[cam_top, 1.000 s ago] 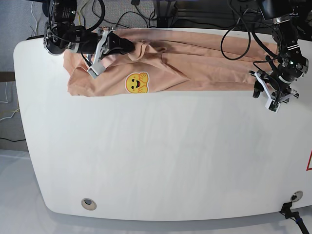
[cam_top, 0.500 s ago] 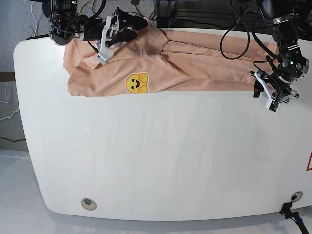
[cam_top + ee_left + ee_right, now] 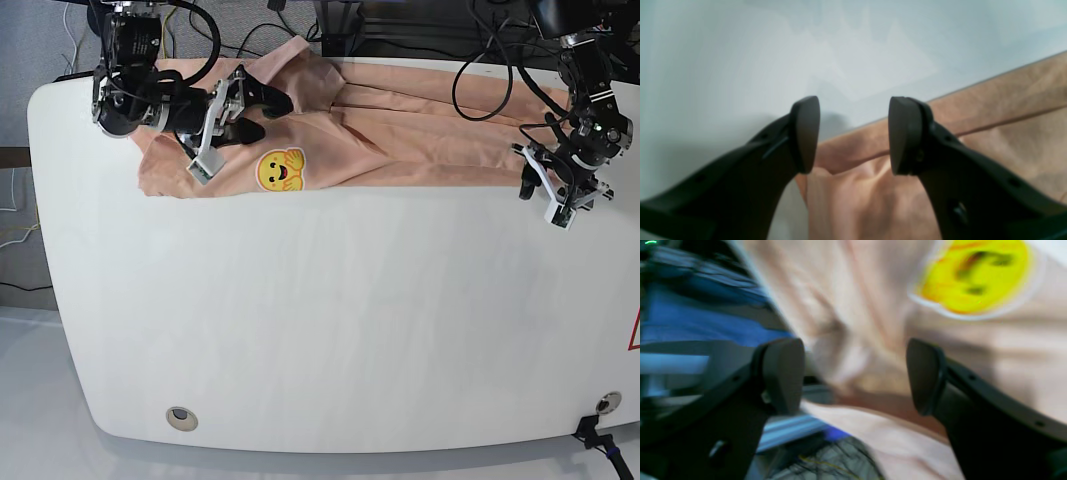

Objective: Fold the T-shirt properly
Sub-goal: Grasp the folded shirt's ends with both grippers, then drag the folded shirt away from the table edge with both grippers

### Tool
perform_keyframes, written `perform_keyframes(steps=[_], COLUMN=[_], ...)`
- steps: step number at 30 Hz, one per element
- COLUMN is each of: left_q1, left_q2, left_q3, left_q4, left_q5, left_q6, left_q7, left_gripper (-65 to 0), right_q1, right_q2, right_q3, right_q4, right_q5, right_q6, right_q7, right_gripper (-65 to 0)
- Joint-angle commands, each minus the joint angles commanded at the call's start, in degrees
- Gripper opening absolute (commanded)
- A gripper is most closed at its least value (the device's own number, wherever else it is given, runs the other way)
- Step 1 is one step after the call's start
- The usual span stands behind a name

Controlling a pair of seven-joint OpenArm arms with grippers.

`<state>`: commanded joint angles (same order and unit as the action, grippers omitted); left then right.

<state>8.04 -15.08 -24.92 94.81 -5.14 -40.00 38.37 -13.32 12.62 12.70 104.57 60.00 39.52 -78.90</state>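
Both sets of jaws stand open, gripping nothing: the right gripper point(image 3: 240, 105) over the T-shirt point(image 3: 400, 135) beside its smiley print point(image 3: 280, 169), the left gripper point(image 3: 547, 195) at the hem, above the desk point(image 3: 350, 320).

The base view is bright, evenly lit and sharp; the white desk point(image 3: 330, 320) gives no hard glare and shadows under the arms are faint and soft. The left wrist view is softer: the desk is a pale, hazy blur, the left hand point(image 3: 853, 133) reads dark and near-silhouetted, with a dim shadow just beside its left finger. The right wrist view is heavily smeared, streaked at its left, and the yellow print point(image 3: 973, 276) on the T-shirt point(image 3: 1007, 350) is blurred
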Motion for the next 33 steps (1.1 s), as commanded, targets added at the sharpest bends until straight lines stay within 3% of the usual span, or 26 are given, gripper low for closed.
perform_keyframes(steps=[4, 10, 18, 24, 28, 31, 33], left_q1=[0.00, 0.00, -0.09, 2.29, 6.33, 9.05, 10.20], left_q2=[0.00, 0.00, -0.09, -0.18, 0.00, 0.18, 0.88], left_q3=[0.00, 0.00, 0.00, -0.18, -0.09, 0.00, 0.00], left_q4=[0.00, -0.09, 0.26, 4.84, 11.69, 13.98, 13.98], left_q5=[0.00, 0.00, 0.00, -0.09, -0.09, -0.18, -0.18], left_q6=[0.00, 0.00, 0.00, 0.00, 0.00, 0.00, 0.00], left_q7=[0.00, 0.00, 0.00, 0.00, 0.09, 0.09, 0.09], left_gripper=[-34.1, -34.1, -34.1, -34.1, -34.1, -35.6, -43.5], right_q1=[-1.49, -5.45, -8.26, -8.09, -4.31, -1.58, -0.79], right_q2=[1.76, 6.77, 10.55, 10.02, 6.59, 3.78, 2.20], right_q3=[0.00, 0.26, 0.26, 0.35, 0.35, 0.35, 0.35], right_q4=[0.00, 1.58, 4.40, 5.36, 5.71, 5.54, 5.54], right_q5=[-3.60, -2.20, -2.02, -2.11, -2.46, -3.34, -6.15], right_q6=[0.00, 0.09, 0.09, 0.09, 0.09, 0.09, 0.00], right_q7=[-0.09, -0.09, -0.18, 0.09, 0.79, 0.97, 2.37], right_gripper=[-19.0, -19.0, -19.0, -19.0, -19.5, -30.3, -43.1])
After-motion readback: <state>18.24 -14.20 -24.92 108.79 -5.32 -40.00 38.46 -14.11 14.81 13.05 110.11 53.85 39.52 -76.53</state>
